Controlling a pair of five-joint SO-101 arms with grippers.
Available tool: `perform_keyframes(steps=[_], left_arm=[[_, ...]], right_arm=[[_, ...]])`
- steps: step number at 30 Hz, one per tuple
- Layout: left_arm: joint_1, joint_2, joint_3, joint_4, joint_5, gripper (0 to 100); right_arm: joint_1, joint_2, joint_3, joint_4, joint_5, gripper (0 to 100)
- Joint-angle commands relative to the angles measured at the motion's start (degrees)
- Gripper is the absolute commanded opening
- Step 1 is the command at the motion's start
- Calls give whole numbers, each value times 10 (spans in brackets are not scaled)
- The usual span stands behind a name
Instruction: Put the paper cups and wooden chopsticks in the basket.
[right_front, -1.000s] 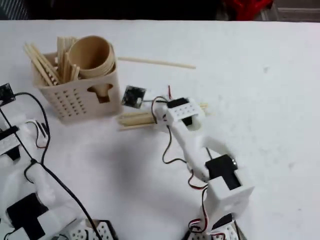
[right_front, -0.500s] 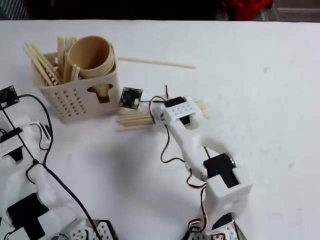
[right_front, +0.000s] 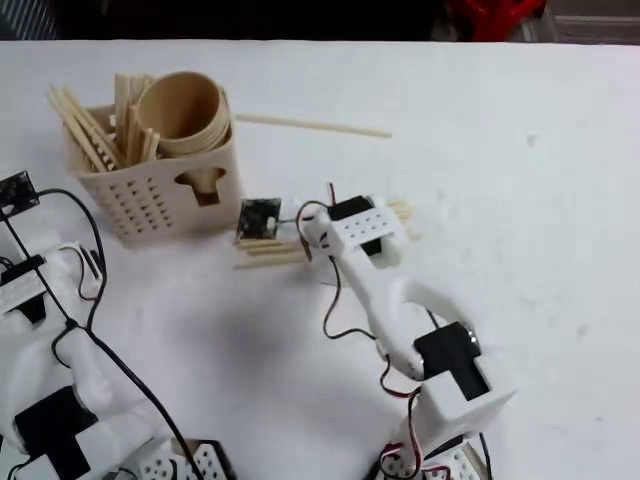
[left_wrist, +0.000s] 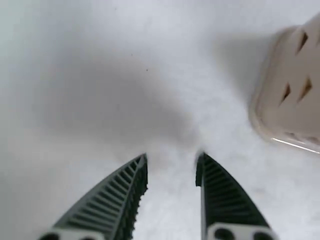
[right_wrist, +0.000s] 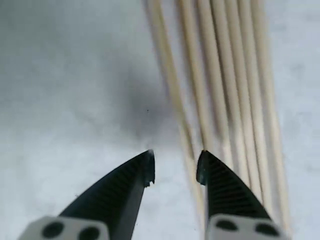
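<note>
1. Generally, the loose chopstick bundle (right_wrist: 227, 90) handles as a light, stiff, smooth load. Single sticks roll easily and can slip sideways out of a partial grip.
2. Location: the bundle lies flat on the table (right_front: 520, 150), just beside the basket (right_front: 150, 195) and partly under the right arm's wrist. A single chopstick (right_front: 312, 125) lies apart, beyond the basket. The paper cups (right_front: 185, 110) already stand nested in the basket, with stored chopsticks (right_front: 85, 125) beside them.
3. Grip point: take hold crosswise near mid-length, so that the sticks lift level. A hold near one end is likely to let them tilt and fan out.
4. Right gripper (right_wrist: 175, 167): the jaws stand a narrow gap apart and hold nothing. The tips sit low at the bundle's edge, one over the outermost sticks and the other over bare table. At this gap, expect one or two sticks at most, not the whole bundle.
5. Left gripper (left_wrist: 171, 167): the jaws are likewise a narrow gap apart and empty. They sit over bare table near a corner of the basket.
6. Change against one second ago:
   - The right arm's wrist has come lower toward the bundle. Its small camera board (right_front: 258, 218) now sits right at the sticks instead of up beside the basket wall.
   - The arm's elbow has shifted outward, away from the basket.
   - The bundle, basket, cups and single chopstick keep their places.
</note>
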Motion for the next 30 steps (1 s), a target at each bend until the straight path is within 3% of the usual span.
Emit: perform_keyframes(steps=[1, 8, 13, 17, 23, 30], left_arm=[[8, -15, -3, -11, 4, 173], [8, -15, -3, -11, 4, 173], [8, -15, -3, -11, 4, 173], [8, -15, -3, -11, 4, 173], [8, -15, -3, -11, 4, 173], [8, -15, -3, -11, 4, 173]], right_arm=[[-13, 11, -6, -7, 14, 176], [-19, 63, -5, -71, 13, 173], [-19, 62, -7, -69, 12, 8], [-19, 37, -3, -31, 3, 15], [-15, -66, -3, 16, -109, 16], [-39, -295, -3, 101, -229, 16]])
